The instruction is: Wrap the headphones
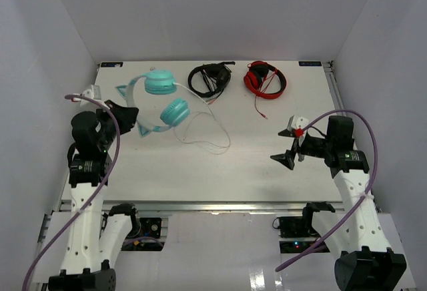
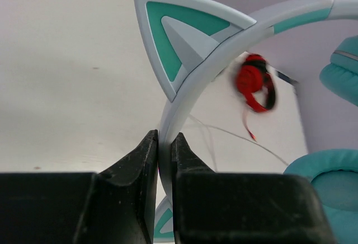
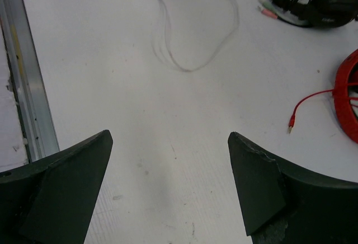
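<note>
The teal headphones [image 1: 162, 97] with a pale cat-ear headband are held up over the table's back left, cups to the right. Their thin white cable [image 1: 208, 137] loops out over the table toward the middle; it also shows in the right wrist view [image 3: 196, 26]. My left gripper [image 1: 131, 116] is shut on the headband [image 2: 184, 95], pinched between the fingers [image 2: 140, 165] just below one cat ear [image 2: 179, 37]. A teal cup [image 2: 330, 191] shows at the right of that view. My right gripper [image 1: 288, 155] is open and empty over bare table at the right, apart from the cable.
Black headphones [image 1: 209, 79] and red headphones [image 1: 265, 79] lie at the back middle, the red cable [image 3: 313, 104] trailing forward. White walls enclose the table [image 1: 253, 171] on three sides. A metal rail [image 3: 25, 87] runs along the near edge.
</note>
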### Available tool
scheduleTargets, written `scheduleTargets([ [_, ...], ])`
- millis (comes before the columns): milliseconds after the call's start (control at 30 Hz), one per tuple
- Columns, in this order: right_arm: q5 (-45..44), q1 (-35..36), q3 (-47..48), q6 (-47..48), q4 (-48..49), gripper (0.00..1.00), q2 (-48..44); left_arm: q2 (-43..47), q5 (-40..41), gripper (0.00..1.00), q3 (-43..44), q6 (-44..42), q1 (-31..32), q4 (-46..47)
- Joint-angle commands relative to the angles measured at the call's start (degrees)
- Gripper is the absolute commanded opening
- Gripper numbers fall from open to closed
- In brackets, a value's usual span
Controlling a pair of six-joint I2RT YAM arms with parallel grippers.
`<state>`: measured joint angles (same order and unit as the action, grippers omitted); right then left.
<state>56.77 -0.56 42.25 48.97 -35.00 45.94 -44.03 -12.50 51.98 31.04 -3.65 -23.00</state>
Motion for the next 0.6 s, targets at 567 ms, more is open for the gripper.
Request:
scheduleTargets([
  [567,14.34,23.53,25.65,-18.97,7.92,0.90,18.21,-7.69,-16.94,0.00,6.61,9.73,20.78,6.53],
])
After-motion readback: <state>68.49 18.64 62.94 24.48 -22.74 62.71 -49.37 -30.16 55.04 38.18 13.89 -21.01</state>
